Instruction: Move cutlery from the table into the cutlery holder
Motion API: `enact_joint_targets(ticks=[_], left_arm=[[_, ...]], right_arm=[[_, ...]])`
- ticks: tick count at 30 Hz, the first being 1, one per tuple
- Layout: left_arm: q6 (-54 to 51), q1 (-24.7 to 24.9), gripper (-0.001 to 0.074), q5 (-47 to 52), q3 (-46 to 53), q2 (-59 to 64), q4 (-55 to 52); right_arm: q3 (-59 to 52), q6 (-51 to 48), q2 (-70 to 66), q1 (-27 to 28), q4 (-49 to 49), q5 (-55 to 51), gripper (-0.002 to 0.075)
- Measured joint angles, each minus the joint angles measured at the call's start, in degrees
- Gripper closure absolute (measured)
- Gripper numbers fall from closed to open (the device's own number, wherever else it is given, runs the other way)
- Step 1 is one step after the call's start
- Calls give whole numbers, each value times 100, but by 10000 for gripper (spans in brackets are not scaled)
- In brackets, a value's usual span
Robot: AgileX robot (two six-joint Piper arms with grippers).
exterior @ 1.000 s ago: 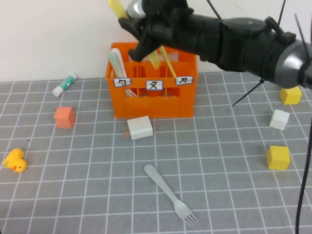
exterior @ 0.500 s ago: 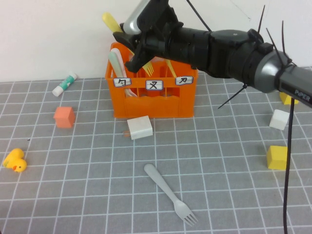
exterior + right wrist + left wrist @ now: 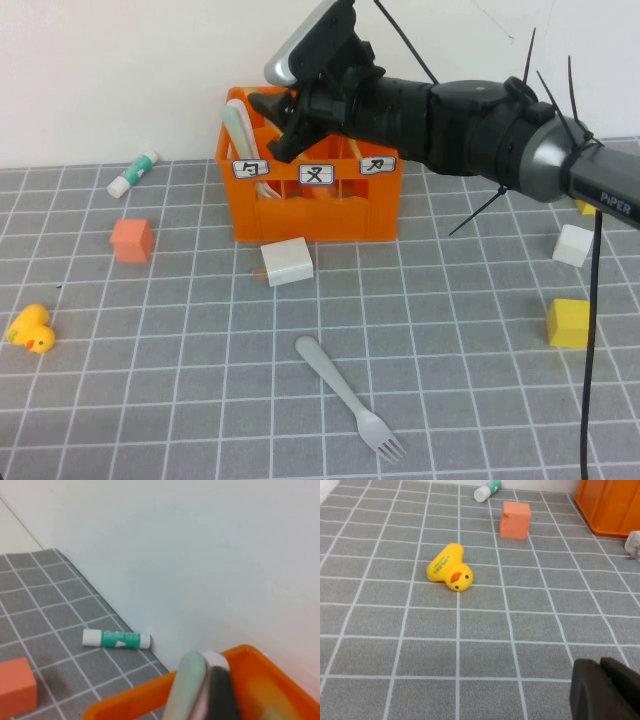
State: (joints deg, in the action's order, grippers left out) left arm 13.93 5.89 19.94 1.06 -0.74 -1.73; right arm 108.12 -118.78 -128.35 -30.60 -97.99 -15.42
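The orange cutlery holder (image 3: 315, 205) stands at the back of the table (image 3: 200, 400), with a mint-green-and-white utensil (image 3: 238, 130) in its left compartment. My right gripper (image 3: 276, 125) reaches down over the holder's left-middle compartments. The pale yellow fork is almost hidden behind it. In the right wrist view a pale yellow blur (image 3: 265, 702) shows inside the holder (image 3: 130, 702), beside the mint utensil (image 3: 187, 685). The light grey fork (image 3: 345, 395) lies on the table at the front, tines toward the near right. My left gripper (image 3: 607, 682) is shut and empty, low over the table near the duck.
A white block (image 3: 287, 262) lies just in front of the holder. A salmon cube (image 3: 132, 240), a glue stick (image 3: 133, 173) and a yellow duck (image 3: 30, 328) are on the left. A yellow cube (image 3: 570, 322) and a white cube (image 3: 573, 245) are on the right.
My right gripper has come down onto the holder with the pale yellow fork. The fork's handle no longer sticks up above the arm. The grey fork has not moved.
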Motion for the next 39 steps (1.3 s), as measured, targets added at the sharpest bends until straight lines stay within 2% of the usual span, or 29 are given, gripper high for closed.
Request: enact_joint_targets(ticks=[3, 7, 9, 12, 16, 19, 21, 26, 28, 33, 39], left_arm=[[0, 0, 736, 0, 0, 0, 0], [0, 0, 736, 0, 0, 0, 0], [0, 0, 736, 0, 0, 0, 0], [0, 0, 736, 0, 0, 0, 0], [0, 0, 736, 0, 0, 0, 0], [0, 0, 736, 0, 0, 0, 0], [0, 0, 736, 0, 0, 0, 0], [11, 0, 736, 0, 0, 0, 0], [11, 0, 736, 0, 0, 0, 0], [11, 0, 736, 0, 0, 0, 0], [11, 0, 736, 0, 0, 0, 0]], right_arm=[[0, 55, 0, 0, 0, 11, 233], [-15, 143, 180, 0, 0, 0, 195], [-19, 196, 458, 0, 0, -107, 229], [-19, 448, 1104, 0, 245, -291, 336], [-8, 1592, 1976, -40, 2069, -831, 494], [0, 2866, 2511, -53, 3595, -1776, 645], [0, 4158, 2701, -53, 4574, -2536, 690], [-84, 6778, 2722, -101, 6671, -4397, 717], [-400, 7296, 2698, -139, 7131, -4645, 720], [-1681, 7892, 2654, -288, 7723, -4391, 723], [-2913, 7960, 2627, -449, 7672, -2993, 725]])
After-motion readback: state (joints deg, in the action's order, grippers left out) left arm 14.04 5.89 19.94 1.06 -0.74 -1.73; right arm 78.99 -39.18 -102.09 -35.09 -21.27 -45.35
